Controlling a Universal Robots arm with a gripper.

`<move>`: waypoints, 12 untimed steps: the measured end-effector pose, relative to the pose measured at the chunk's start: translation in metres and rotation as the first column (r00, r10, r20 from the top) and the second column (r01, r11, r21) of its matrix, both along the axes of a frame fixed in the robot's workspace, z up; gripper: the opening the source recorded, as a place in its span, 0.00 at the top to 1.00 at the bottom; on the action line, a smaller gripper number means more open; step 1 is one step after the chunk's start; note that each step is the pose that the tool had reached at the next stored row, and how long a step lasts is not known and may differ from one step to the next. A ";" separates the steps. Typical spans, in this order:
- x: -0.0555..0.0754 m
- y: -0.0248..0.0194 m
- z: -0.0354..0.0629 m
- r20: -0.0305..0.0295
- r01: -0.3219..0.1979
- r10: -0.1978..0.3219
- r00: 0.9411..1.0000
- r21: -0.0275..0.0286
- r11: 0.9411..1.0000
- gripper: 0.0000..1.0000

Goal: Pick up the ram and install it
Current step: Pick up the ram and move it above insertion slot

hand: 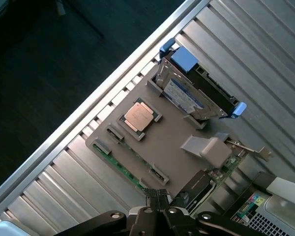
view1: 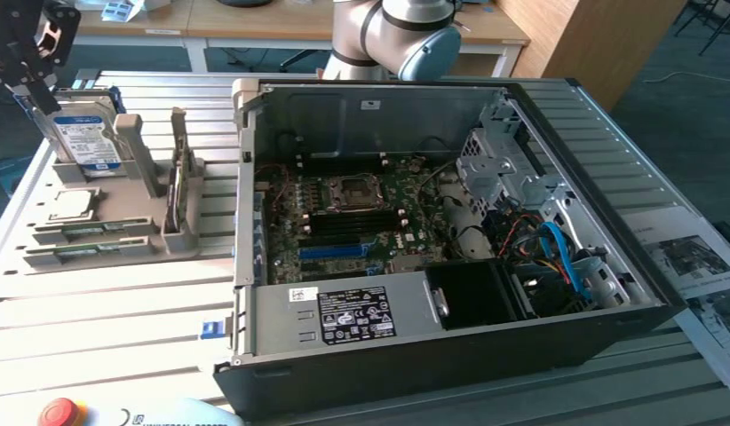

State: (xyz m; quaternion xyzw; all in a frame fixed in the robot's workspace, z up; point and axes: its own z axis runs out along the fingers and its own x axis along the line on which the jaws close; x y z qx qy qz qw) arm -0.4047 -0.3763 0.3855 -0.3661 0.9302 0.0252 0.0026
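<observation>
The ram [view1: 91, 252] is a thin green stick standing on edge in the outer slot of a grey holder [view1: 140, 244], at the exterior view's left. In the wrist view the ram [hand: 119, 169] runs along the holder's [hand: 172, 147] edge. My gripper [view1: 39, 93] hangs high above the holder, near the hard drive, well apart from the ram. Its fingers [hand: 160, 199] are shut with nothing between them. The open computer case [view1: 602, 266] lies in the middle with the motherboard [view1: 389, 240] exposed, with dark memory slots [view1: 341, 226] beside a blue slot [view1: 336, 251].
The holder also carries an upright hard drive [view1: 83, 142], a processor chip [view1: 71, 204] and an expansion card [view1: 179, 177]. A red stop button [view1: 59, 413] sits at the near edge. Paper sheets [view1: 697, 266] lie at the exterior view's right, on a slatted metal table [view1: 105, 311].
</observation>
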 end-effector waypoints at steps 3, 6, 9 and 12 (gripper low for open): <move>0.000 0.0000 0.0000 0.000 -0.019 0.019 1.000 0.000 1.000 0.89; 0.000 0.0000 0.0000 0.000 -0.037 0.037 0.999 0.000 0.999 0.89; 0.000 -0.0001 0.0000 0.000 -0.056 0.056 0.998 0.000 0.998 0.89; 0.000 -0.0001 0.0000 0.000 -0.074 0.074 0.997 0.000 0.997 0.89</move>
